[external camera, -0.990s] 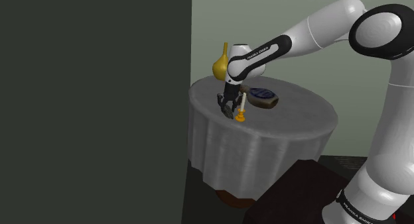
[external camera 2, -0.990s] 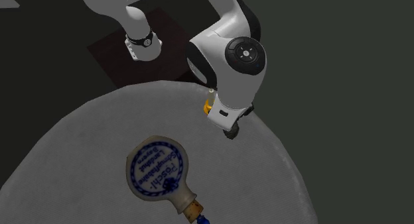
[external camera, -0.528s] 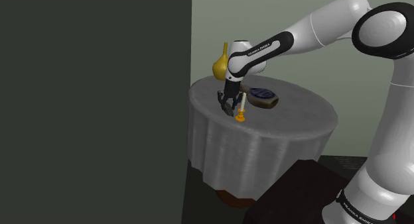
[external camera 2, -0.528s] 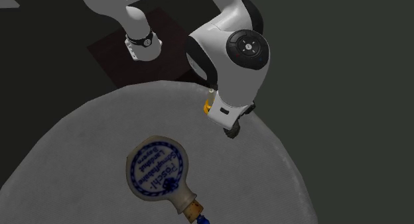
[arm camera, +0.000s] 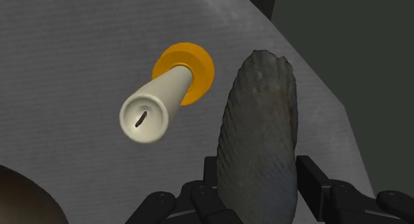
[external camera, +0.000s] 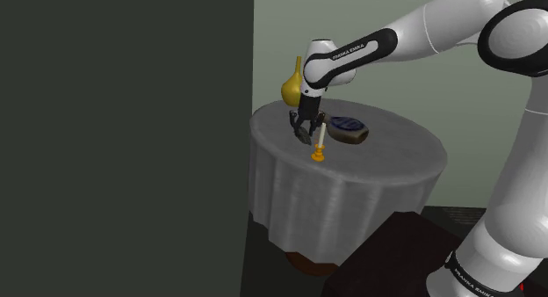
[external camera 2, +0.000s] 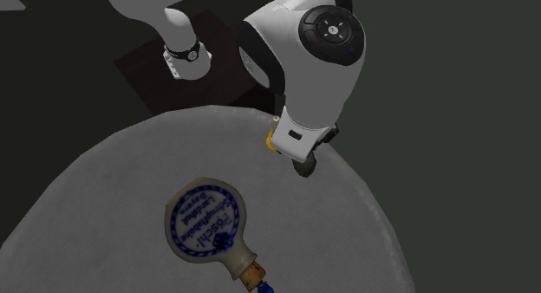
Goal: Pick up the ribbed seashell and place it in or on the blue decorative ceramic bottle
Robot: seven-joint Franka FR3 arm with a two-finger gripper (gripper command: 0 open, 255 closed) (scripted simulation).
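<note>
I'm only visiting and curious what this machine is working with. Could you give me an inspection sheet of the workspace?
Surface: round table under a grey cloth.
Job's things: grey ribbed seashell, clasped in the gripper; bottle with a blue label, lying flat on the table.
Clutter: white candle in an orange holder, beside the seashell; yellow vase by the table's far edge.
Grippers: gripper shut on the seashell.
Cables: nothing seen.
Surroundings: dark wall on the shoulder view's left; pale wall behind the table.
</note>
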